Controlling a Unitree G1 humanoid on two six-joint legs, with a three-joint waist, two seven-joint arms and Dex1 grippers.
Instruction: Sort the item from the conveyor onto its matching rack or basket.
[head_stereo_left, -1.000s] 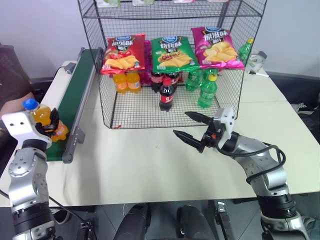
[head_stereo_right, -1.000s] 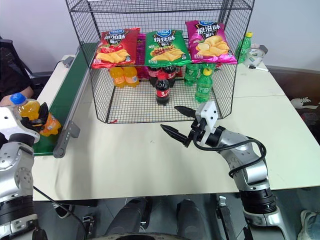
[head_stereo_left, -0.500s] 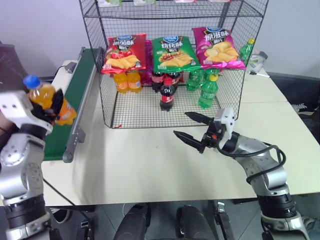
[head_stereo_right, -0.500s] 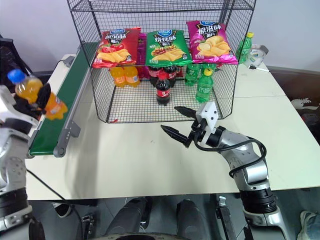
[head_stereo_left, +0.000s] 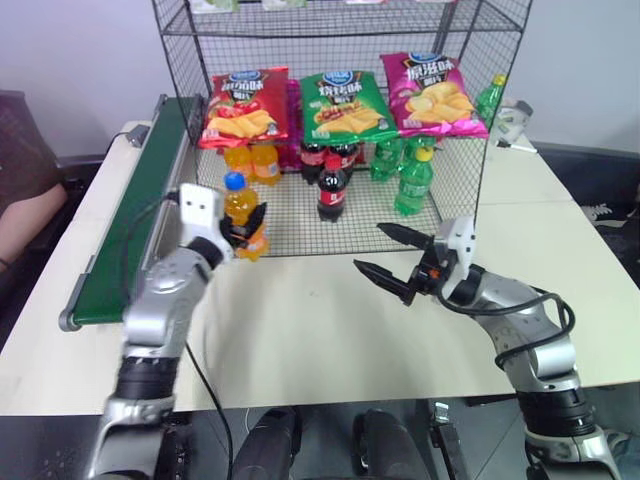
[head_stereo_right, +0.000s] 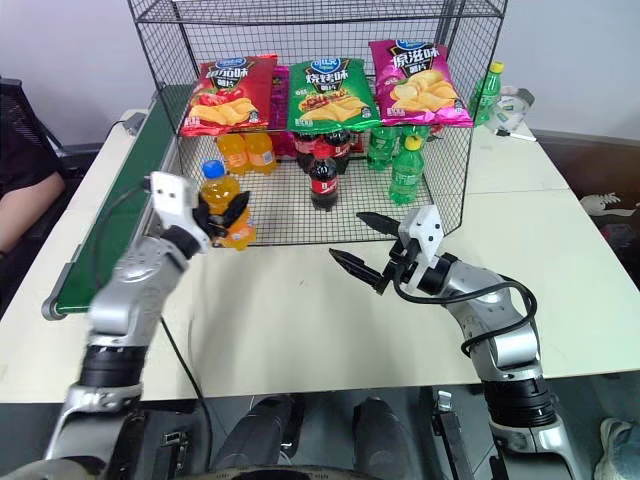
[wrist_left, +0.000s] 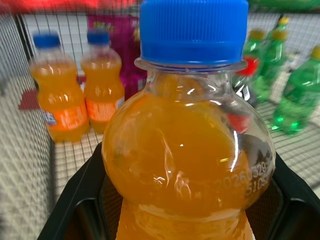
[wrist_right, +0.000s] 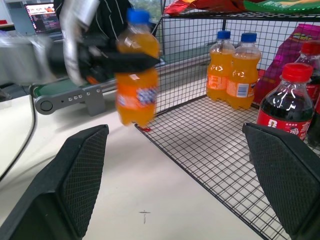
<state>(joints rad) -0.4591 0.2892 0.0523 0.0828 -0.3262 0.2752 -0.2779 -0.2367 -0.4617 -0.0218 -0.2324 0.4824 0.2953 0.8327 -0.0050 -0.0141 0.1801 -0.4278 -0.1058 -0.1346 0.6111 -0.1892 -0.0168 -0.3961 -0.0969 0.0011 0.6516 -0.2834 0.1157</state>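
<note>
The left gripper (head_stereo_left: 247, 222) is clamped tight on the orange soda bottle (head_stereo_left: 240, 214), and what a swing it has made! A second ago that bottle sat low out at nine o'clock, over the near end of the conveyor (head_stereo_left: 135, 215); now it has swept in towards the middle and hangs upright, blue cap up, right at the front left corner of the black wire rack (head_stereo_left: 340, 130), clear of the belt. From the wrist you see the black fingers (wrist_left: 80, 200) hugging the bottle's belly, with two matching orange bottles (wrist_left: 80, 92) standing on the rack's floor beyond.

Over at three o'clock the right gripper (head_stereo_left: 385, 255) has not budged: jaws spread wide, nothing between them, hovering above the white table (head_stereo_left: 330, 330) in front of the rack. A cola bottle (head_stereo_left: 331, 186) and green bottles (head_stereo_left: 414, 180) stand on the mesh, crisp bags (head_stereo_left: 340, 100) hanging above. A person's arm (head_stereo_left: 25, 215) rests beyond the belt at nine o'clock.
</note>
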